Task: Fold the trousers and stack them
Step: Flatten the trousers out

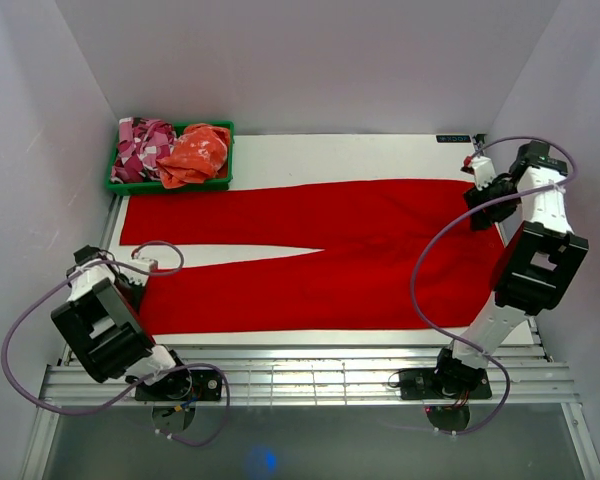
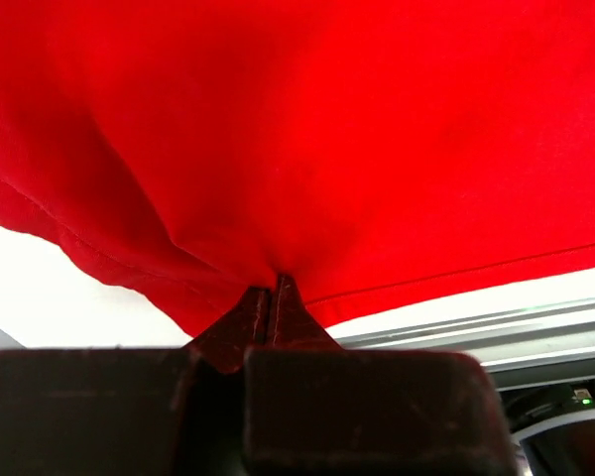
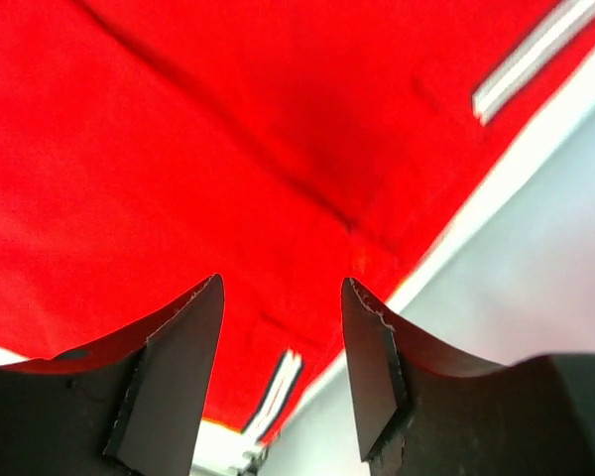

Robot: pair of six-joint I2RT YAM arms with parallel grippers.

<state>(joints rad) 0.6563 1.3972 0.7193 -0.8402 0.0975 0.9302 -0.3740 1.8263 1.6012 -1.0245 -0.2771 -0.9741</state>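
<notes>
The red trousers [image 1: 330,240] lie flat across the white table, legs pointing left and waist at the right. My left gripper [image 1: 138,288] is at the hem of the near leg. In the left wrist view it [image 2: 271,297] is shut on a pinch of the red cloth [image 2: 327,129], which rises in a small peak at the fingertips. My right gripper [image 1: 480,208] is over the far corner of the waist. In the right wrist view it [image 3: 281,288] is open and empty just above the waistband [image 3: 228,149].
A green basket [image 1: 170,186] at the back left holds a pink-and-white patterned garment [image 1: 140,145] and an orange one [image 1: 198,152]. White walls close in on three sides. Metal rails [image 1: 330,375] run along the near edge.
</notes>
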